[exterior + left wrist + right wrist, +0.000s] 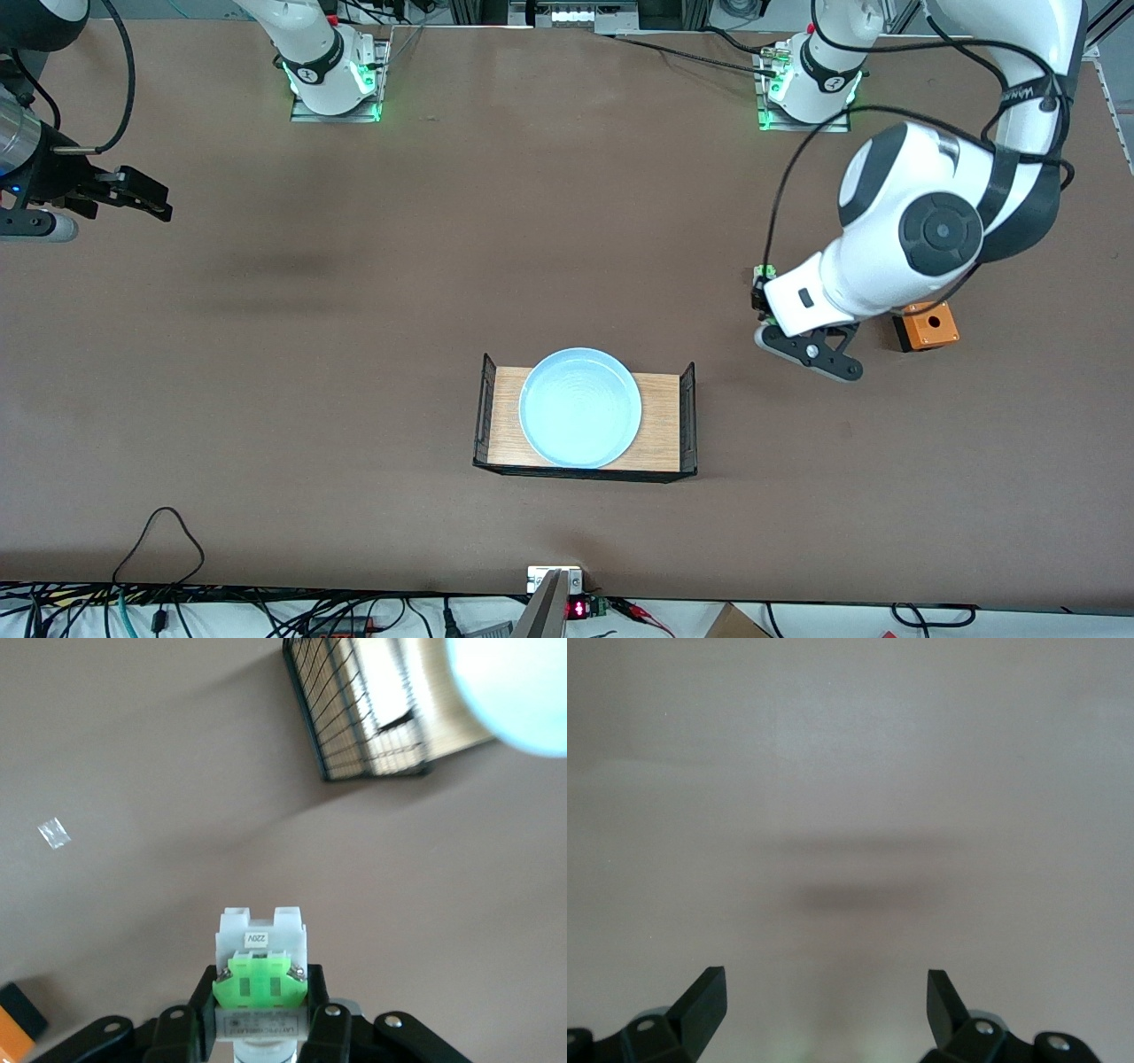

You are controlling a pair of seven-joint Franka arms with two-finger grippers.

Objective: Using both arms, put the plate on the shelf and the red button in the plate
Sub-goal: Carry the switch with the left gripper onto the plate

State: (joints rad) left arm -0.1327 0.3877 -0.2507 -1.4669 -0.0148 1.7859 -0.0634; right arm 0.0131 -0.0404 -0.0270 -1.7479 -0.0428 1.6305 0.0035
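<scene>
red button [260,970]: clamped between left gripper [262,1028] fingers, green block facing out, up in the air over bare table [354,354], by the orange box [926,326]
left arm: bent down at its end of the table
plate [580,407]: on wooden tray [660,421], mid-table, well apart from both grippers
right gripper [826,1001]: jaws spread wide, holding nothing, over bare table at right arm's end, waiting

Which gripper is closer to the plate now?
Left. The left gripper, holding the red button, is over the table near the plate; the right gripper waits open at the right arm's end.

Left pincer [261,1028] clamped tight, held up off the table, right pincer [826,997] spread wide, arm waiting
</scene>
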